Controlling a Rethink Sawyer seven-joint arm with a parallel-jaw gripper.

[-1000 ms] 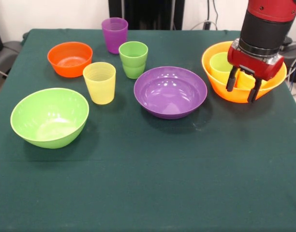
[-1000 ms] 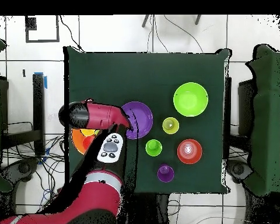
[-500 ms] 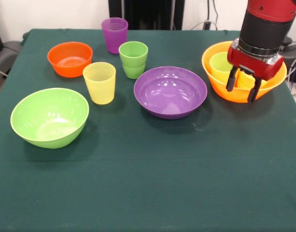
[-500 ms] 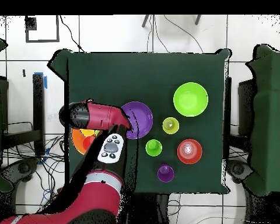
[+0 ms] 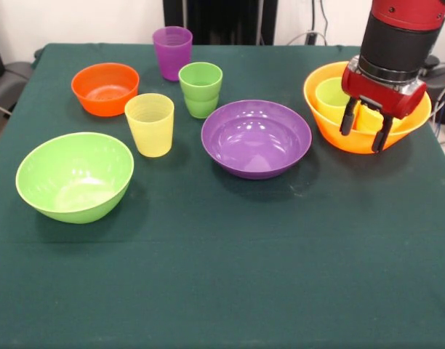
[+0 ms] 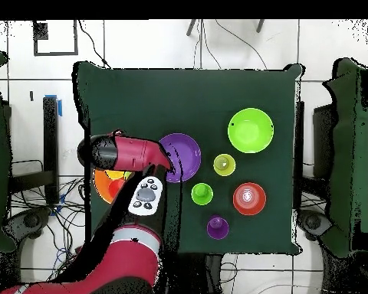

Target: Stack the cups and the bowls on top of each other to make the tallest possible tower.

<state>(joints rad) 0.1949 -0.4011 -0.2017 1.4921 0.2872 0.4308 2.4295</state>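
Gripper holds over the base bowl; almost nothing has moved in the last second.

The gripper (image 5: pixel 365 129) hangs empty, jaws apart, above the yellow-orange bowl (image 5: pixel 331 132) holding a lime cup (image 5: pixel 329 97); the purple bowl (image 5: pixel 256 138) and other pieces wait unstacked on the counter (image 5: pixel 222 276).

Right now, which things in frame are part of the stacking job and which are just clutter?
Job:
yellow-orange bowl with cups inside
purple bowl
lime green bowl
orange bowl
purple cup
green cup
pale yellow cup

Clutter:
floor cables
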